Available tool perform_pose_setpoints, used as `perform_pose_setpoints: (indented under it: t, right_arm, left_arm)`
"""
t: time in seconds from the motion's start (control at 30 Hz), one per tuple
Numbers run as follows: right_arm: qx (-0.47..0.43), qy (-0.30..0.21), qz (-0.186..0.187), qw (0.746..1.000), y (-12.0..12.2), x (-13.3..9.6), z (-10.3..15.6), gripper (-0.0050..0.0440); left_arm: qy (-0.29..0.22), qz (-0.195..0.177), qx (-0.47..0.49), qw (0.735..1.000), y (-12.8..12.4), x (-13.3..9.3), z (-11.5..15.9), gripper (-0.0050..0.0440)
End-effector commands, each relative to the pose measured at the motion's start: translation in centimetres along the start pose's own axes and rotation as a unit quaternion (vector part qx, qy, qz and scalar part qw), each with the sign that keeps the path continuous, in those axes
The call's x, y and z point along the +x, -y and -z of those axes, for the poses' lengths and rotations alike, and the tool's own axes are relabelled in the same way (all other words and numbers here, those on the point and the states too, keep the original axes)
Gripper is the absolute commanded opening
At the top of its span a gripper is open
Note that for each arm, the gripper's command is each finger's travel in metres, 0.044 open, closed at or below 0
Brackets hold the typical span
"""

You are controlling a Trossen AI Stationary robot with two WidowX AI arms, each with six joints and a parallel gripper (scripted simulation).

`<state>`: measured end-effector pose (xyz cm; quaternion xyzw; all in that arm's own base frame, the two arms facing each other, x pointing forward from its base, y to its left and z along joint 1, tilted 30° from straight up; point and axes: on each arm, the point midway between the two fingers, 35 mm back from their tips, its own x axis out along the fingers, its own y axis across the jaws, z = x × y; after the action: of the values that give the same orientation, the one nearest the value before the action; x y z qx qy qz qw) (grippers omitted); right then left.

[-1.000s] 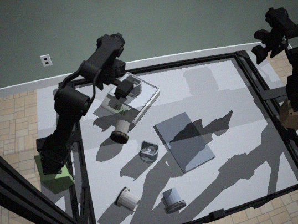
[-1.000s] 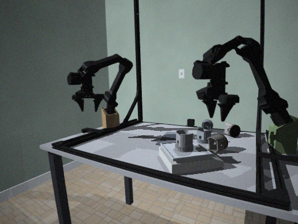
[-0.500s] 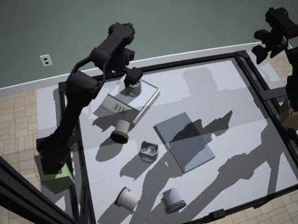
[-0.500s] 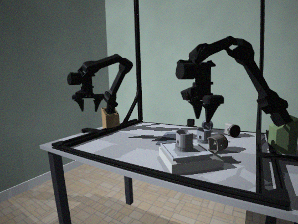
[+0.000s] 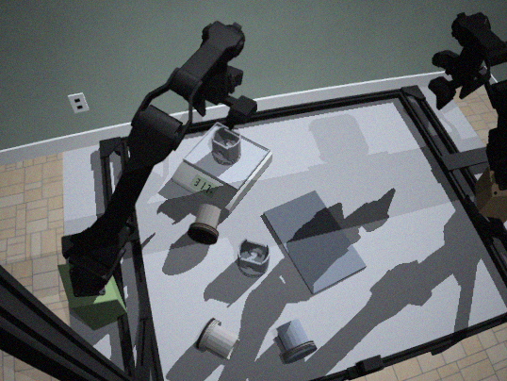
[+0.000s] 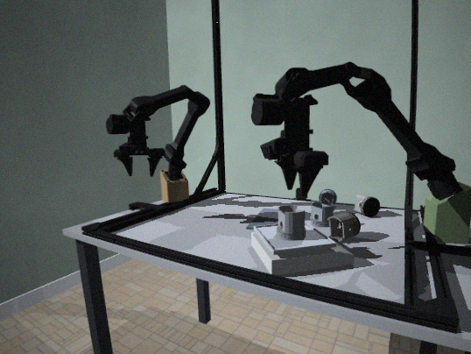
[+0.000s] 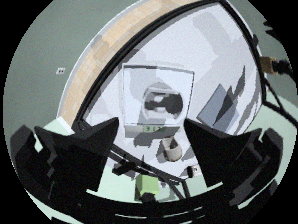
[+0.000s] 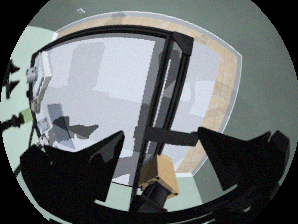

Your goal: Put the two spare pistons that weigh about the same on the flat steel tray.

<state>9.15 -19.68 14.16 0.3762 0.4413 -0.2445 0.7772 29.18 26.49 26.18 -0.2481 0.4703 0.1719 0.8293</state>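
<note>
A grey piston [image 5: 226, 145] stands upright on a scale [image 5: 221, 165] with a lit green display; it also shows in the exterior view [image 6: 291, 223] and the left wrist view [image 7: 161, 103]. My left gripper [image 5: 236, 110] [image 6: 302, 177] hangs open and empty well above it. A pale piston [image 5: 204, 223] lies on its side by the scale's front. Another piston [image 5: 253, 256] stands upright left of the flat steel tray [image 5: 313, 240], which holds nothing. Two more pistons [image 5: 218, 338] [image 5: 295, 340] lie near the front edge. My right gripper [image 5: 452, 75] [image 6: 140, 164] is open and empty, high over the far right corner.
A black frame [image 5: 438, 137] borders the table. A green block [image 5: 94, 302] holds the left arm's base and a brown block [image 6: 173, 186] the right arm's. Vertical posts rise at the table's near side.
</note>
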Motion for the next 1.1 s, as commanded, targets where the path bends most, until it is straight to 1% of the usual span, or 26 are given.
perform_pose_setpoints:
  t: [0.0, 0.27, 0.33, 0.47, 0.83, 0.9, 1.07]
  right_arm:
    - [-0.001, 0.000, -0.002, 1.000, -0.06, 0.00, -0.01, 0.0440]
    - [-0.001, 0.000, -0.002, 1.000, -0.06, 0.00, -0.01, 0.0440]
    - [-0.001, 0.000, -0.002, 1.000, -0.06, 0.00, -0.01, 0.0440]
    - [-0.001, 0.000, -0.002, 1.000, -0.06, 0.00, -0.01, 0.0440]
    - [-0.001, 0.000, -0.002, 1.000, -0.06, 0.00, -0.01, 0.0440]
    - [-0.001, 0.000, -0.002, 1.000, -0.06, 0.00, -0.01, 0.0440]
    - [-0.001, 0.000, -0.002, 1.000, -0.06, 0.00, -0.01, 0.0440]
  left_arm:
    - [-0.008, 0.003, -0.026, 1.000, -0.09, 0.23, -0.48, 0.0378]
    - [-0.022, 0.016, -0.131, 0.991, -0.09, 0.23, -0.48, 0.0378]
    - [-0.022, 0.016, -0.131, 0.991, -0.09, 0.23, -0.48, 0.0378]
    - [-0.029, 0.023, -0.183, 0.982, -0.09, 0.23, -0.48, 0.0378]
    - [-0.048, 0.041, -0.322, 0.945, -0.09, 0.23, -0.48, 0.0378]
    - [-0.048, 0.041, -0.322, 0.945, -0.09, 0.23, -0.48, 0.0378]
    - [-0.056, 0.049, -0.383, 0.921, -0.09, 0.23, -0.48, 0.0378]
